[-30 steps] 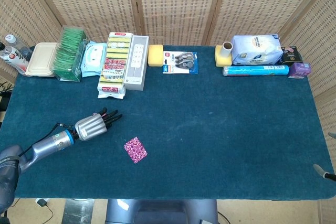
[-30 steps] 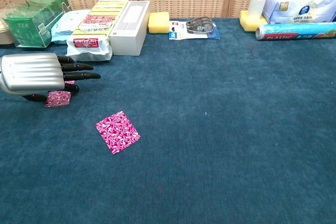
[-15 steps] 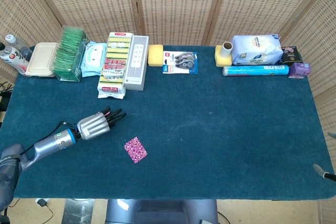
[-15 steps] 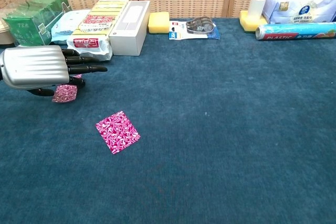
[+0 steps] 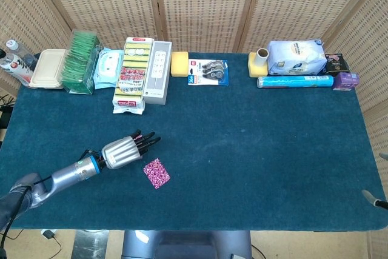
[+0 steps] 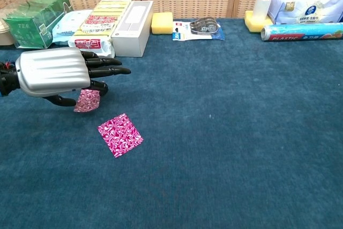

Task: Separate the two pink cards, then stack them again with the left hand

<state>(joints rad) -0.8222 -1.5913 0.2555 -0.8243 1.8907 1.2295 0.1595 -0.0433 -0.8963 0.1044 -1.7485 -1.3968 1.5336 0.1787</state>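
One pink patterned card (image 5: 157, 173) (image 6: 120, 134) lies flat on the blue tablecloth. My left hand (image 5: 125, 149) (image 6: 60, 73) hovers just up and left of it. In the chest view it pinches a second pink card (image 6: 87, 101) under its fingers; the head view hides this card beneath the hand. The held card hangs just up and left of the lying one, apart from it. My right hand just shows at the right edge of the head view.
Along the far edge stand a green tea box (image 6: 33, 19), a wipes pack (image 6: 69, 23), a yellow sponge pack (image 5: 133, 74), a white box (image 5: 157, 71), a yellow sponge (image 6: 162, 23), tape (image 5: 208, 71), a plastic-wrap roll (image 5: 295, 81) and a bag (image 5: 296, 57).
My left hand has moved right and toward the near edge, carrying the pinched card closer to the card on the cloth. The lying card has not moved.
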